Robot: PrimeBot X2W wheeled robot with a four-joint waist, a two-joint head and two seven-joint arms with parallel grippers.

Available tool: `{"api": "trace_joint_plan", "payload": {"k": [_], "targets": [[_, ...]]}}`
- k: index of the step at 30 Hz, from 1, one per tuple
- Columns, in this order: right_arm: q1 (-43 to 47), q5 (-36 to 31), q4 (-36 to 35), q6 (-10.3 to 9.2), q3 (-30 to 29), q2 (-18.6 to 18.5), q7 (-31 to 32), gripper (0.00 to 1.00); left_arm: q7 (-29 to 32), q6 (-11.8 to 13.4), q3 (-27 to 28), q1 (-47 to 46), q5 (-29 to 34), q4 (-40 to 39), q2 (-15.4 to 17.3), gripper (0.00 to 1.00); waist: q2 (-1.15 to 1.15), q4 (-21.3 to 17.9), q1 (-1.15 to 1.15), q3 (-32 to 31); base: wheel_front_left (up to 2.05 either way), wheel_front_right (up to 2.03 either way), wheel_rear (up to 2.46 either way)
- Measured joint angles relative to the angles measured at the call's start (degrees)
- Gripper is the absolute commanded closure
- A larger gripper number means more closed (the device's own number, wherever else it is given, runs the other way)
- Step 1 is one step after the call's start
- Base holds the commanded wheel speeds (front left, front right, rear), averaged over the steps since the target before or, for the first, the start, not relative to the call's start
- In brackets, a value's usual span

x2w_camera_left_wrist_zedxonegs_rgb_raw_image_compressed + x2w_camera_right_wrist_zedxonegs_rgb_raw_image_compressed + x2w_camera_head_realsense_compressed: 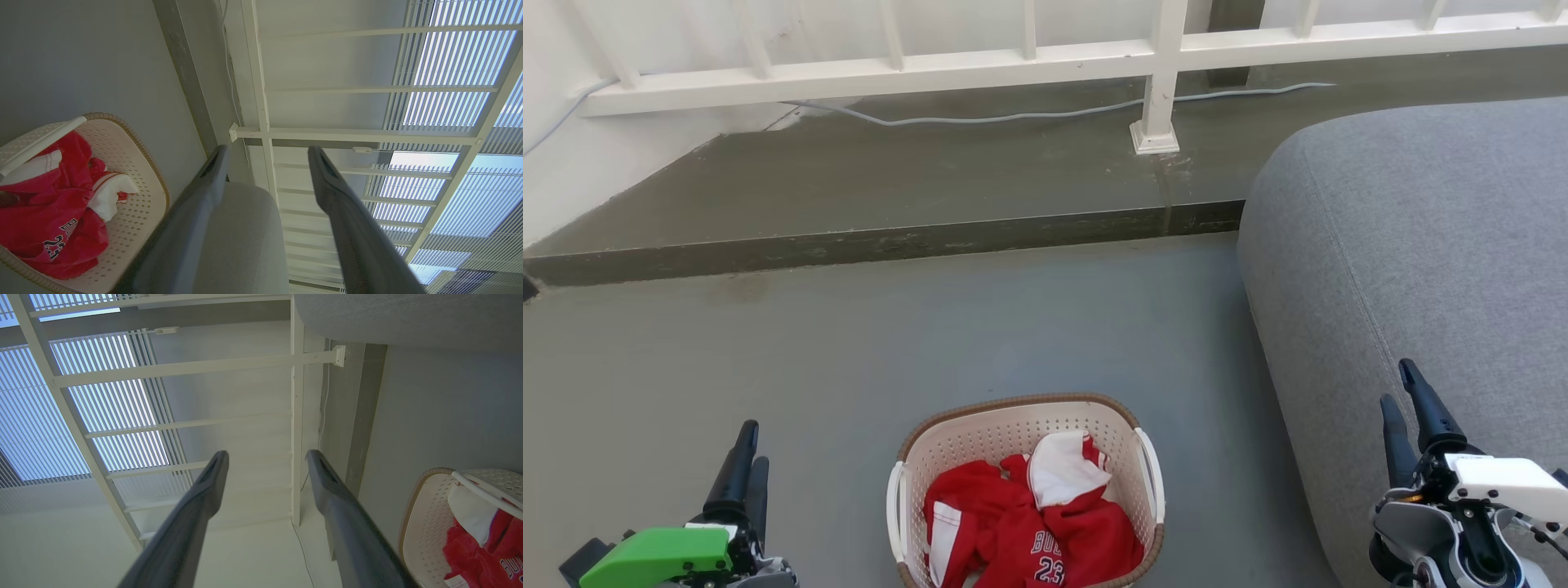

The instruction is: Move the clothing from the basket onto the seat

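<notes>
**Clothing (1029, 523) in basket (1013, 406), beside seat (1421, 245)**

White print on the red clothing reads "BUL" over "23". The basket stands on the floor, left of the seat. The left gripper (754, 445) and right gripper (1396, 384) both have their fingers spread apart, holding and touching nothing.

Daylight thru the blinds (53, 416) burns blue-white in both wrist views. My head cam reads bright and even, w/ soft shadows on the floor (849, 343). Wide-angle lens splays the railing (260, 81) toward frame edges. Near fingers (192, 212) look dark and soft.
</notes>
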Motion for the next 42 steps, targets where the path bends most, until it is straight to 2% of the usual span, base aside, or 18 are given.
{"api": "trace_joint_plan", "payload": {"k": [7,17,23,42], "targets": [[-0.1,-3.2,-0.3,0.0,0.9,-0.1,-1.5,0.0,-1.4,0.0,-0.9,0.0,2.9,-1.7,0.0,0.0,0.0,-0.1,0.0,0.0,0.0,0.0,0.0],[-0.4,-12.6,-2.7,-0.53,2.3,-0.7,-3.3,0.0,-3.2,0.1,-1.2,0.2,10.2,-4.1,0.3,0.0,0.0,-0.2,0.0,0.1,0.0,0.0,0.0],[-0.6,-18.9,-4.1,-0.63,4.2,-0.8,-4.5,0.0,-4.3,0.5,-1.2,0.4,16.8,-6.5,0.8,0.0,0.0,-0.2,0.0,0.2,0.0,0.0,0.0],[-0.7,-38.7,-6.7,-3.04,10.5,-1.2,-8.1,0.0,-8.1,3.0,-4.6,2.1,40.6,-11.7,3.6,0.0,0.0,-0.5,0.01,0.5,0.0,0.0,0.0]]}}
